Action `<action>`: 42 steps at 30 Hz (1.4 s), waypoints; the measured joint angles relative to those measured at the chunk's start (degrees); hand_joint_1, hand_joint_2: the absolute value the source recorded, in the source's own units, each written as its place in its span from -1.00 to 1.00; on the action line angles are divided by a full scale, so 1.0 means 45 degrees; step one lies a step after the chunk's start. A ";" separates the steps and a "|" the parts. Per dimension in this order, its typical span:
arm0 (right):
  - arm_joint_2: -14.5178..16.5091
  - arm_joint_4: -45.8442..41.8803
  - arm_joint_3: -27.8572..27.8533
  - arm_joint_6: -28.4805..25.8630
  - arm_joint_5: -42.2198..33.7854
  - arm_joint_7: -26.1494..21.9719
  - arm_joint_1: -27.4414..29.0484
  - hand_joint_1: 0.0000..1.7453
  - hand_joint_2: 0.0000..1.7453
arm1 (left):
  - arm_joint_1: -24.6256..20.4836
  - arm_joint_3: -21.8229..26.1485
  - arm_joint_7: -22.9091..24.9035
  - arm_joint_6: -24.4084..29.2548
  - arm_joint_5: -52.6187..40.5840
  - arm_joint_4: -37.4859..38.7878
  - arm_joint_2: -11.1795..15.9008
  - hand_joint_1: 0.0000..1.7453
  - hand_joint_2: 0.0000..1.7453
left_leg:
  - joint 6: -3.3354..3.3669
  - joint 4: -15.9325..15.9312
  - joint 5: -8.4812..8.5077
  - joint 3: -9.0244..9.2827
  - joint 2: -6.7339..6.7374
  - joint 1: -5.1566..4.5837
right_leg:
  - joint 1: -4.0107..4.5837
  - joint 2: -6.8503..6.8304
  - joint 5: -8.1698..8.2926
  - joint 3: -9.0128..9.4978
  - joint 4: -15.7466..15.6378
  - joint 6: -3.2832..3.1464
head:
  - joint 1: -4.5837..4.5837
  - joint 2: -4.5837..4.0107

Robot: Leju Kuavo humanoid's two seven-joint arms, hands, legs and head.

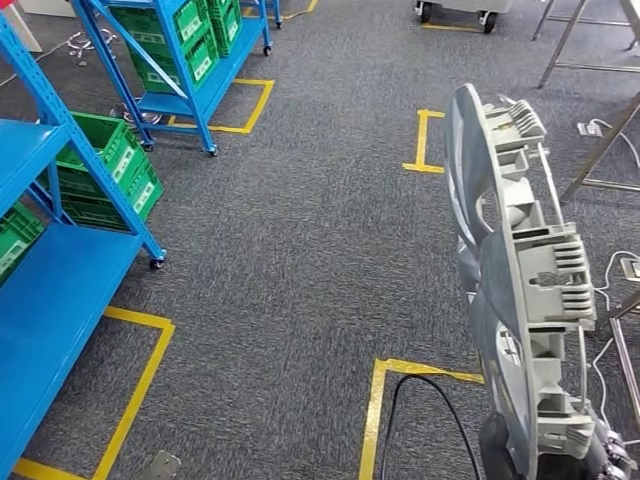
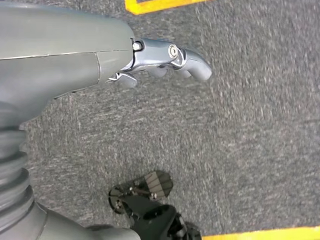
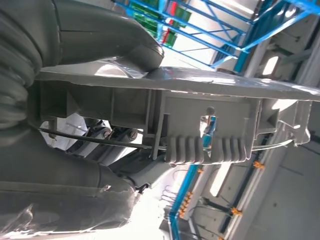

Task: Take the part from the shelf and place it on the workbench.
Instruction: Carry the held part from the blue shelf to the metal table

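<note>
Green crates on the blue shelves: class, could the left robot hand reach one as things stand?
Probably not. The left robot hand hangs over grey carpet, while the green crates sit on blue shelves well off to the side.

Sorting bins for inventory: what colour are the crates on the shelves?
Green crates, white labels; head view shows them best.

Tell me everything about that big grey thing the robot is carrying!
The grey part is a long, curved piece that looks like moulded plastic. One side is a smooth rim; the other has boxy ribs, comb-like fins and a thin rod running along it. It stands nearly upright on the robot's right side, above the grey carpet. The right hand grips it at the lower end, with the thumb on the smooth side and the fingers on the ribbed side. Nothing else touches it.
</note>
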 joint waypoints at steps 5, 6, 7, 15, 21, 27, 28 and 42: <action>0.0015 -0.0049 -0.0039 -0.0004 0.0035 0.0002 0.0066 1.00 1.00 | 0.0045 -0.0081 0.0000 -0.0006 -0.0039 0.0012 0.0001 -1.00 1.00 | -0.0252 0.3398 -0.0891 -0.2182 -0.0770 0.0072 | -0.0102 0.0460 -0.0439 0.0784 -0.0260 -0.0286 | -0.0081 0.0002; 0.0019 -0.0049 -0.0048 -0.0004 0.0044 0.0001 0.0077 1.00 1.00 | 0.0087 -0.0081 0.0000 -0.0005 -0.0045 0.0013 0.0006 -1.00 1.00 | -0.0274 0.4166 -0.0469 -0.2925 -0.0794 0.0082 | -0.0110 0.0599 -0.0606 0.0984 -0.0271 -0.0279 | -0.0083 0.0002; 0.0024 -0.0049 -0.0055 -0.0004 0.0053 0.0002 0.0091 1.00 1.00 | 0.0118 -0.0081 0.0000 -0.0002 -0.0056 0.0015 0.0011 -1.00 1.00 | -0.0293 0.4644 0.0434 -0.3592 -0.0816 0.0095 | -0.0125 0.0737 -0.0795 0.1212 -0.0275 -0.0253 | -0.0081 0.0002; 0.0046 -0.0117 -0.0143 -0.0004 0.0140 0.0005 0.0128 1.00 1.00 | 0.0110 -0.0081 0.0017 -0.0002 -0.0191 0.0108 0.0029 -1.00 1.00 | -0.0004 0.0918 0.1288 -0.2268 -0.1235 0.0159 | -0.0343 0.1621 -0.1717 0.2347 -0.0070 0.0368 | -0.0096 -0.0019; 0.0046 -0.0112 -0.0226 0.0002 0.0158 -0.0030 0.0134 1.00 1.00 | 0.0149 -0.0077 0.0000 -0.0070 -0.0188 0.0112 0.0094 -1.00 1.00 | 0.0399 0.0613 -0.0117 -0.0468 -0.0896 0.0085 | -0.0176 0.0342 -0.2281 -0.1525 0.4314 0.0428 | 0.0039 -0.0010; 0.0046 -0.0121 -0.0267 -0.0004 0.0169 -0.0039 0.0170 1.00 1.00 | 0.0162 -0.0077 -0.0003 -0.0093 -0.0199 0.0124 0.0090 -1.00 1.00 | 0.0315 0.0125 -0.1954 0.2055 -0.0568 -0.0009 | 0.0212 -0.0296 0.0770 -0.3119 0.1654 -0.0060 | 0.0219 -0.0010; 0.0046 -0.0136 -0.0271 -0.0004 0.0176 -0.0039 0.0167 1.00 1.00 | 0.0161 -0.0077 -0.0007 -0.0096 -0.0202 0.0129 0.0091 -1.00 1.00 | 0.0236 -0.0035 -0.2104 0.2389 -0.0495 -0.0052 | 0.0257 -0.0356 0.1479 -0.3105 0.1314 -0.0133 | 0.0203 -0.0008; 0.0046 -0.0166 -0.0294 -0.0004 0.0200 -0.0058 0.0105 1.00 1.00 | 0.0180 -0.0045 -0.0193 -0.0390 -0.0188 0.0187 0.0125 -1.00 1.00 | -0.0063 0.1462 0.0268 -0.3374 -0.1536 0.0085 | -0.0059 0.1443 -0.0643 0.0781 0.0027 -0.0161 | -0.0067 -0.0005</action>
